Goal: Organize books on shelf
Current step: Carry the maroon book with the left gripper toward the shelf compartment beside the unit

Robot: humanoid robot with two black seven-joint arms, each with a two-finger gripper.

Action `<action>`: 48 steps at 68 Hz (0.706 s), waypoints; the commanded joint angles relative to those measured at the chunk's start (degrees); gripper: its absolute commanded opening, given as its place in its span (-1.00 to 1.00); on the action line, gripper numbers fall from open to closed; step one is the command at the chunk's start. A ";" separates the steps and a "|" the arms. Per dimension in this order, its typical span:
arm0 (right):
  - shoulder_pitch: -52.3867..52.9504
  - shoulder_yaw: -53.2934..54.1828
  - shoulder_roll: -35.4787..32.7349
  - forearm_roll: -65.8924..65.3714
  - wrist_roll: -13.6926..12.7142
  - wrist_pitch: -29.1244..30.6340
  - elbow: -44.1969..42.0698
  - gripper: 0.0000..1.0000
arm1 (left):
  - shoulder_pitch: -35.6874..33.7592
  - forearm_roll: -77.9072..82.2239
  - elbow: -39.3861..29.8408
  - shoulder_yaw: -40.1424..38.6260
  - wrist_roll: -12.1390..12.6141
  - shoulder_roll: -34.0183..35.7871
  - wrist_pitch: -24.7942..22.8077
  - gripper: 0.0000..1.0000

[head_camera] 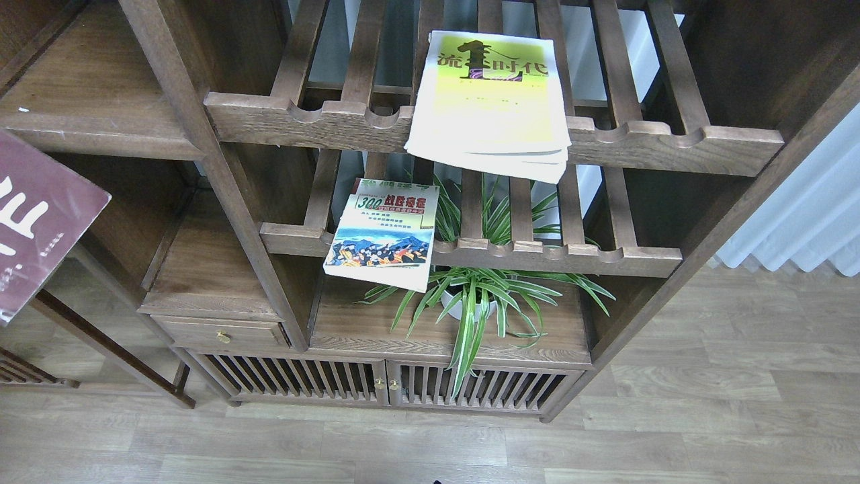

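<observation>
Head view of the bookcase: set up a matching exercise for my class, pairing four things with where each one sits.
Things:
1. yellow-green book
2. crowd-picture book
3. maroon book
4. potted plant

Places:
A. at the left edge of the view
B. on the upper slatted rack
C. on the board under the racks
D. on the lower slatted rack

Pairs: 1-B, 2-D, 3-A, 4-C

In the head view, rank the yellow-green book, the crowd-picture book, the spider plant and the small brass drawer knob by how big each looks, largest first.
1. Yellow-green book
2. Spider plant: its leaves spread about as wide as that book, so the top two are unsure
3. Crowd-picture book
4. Brass drawer knob, by far the smallest
</observation>
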 commanded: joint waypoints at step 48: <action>-0.36 -0.72 0.00 0.00 0.97 0.01 -0.07 1.00 | -28.63 23.82 1.59 3.17 6.39 4.89 0.00 -0.85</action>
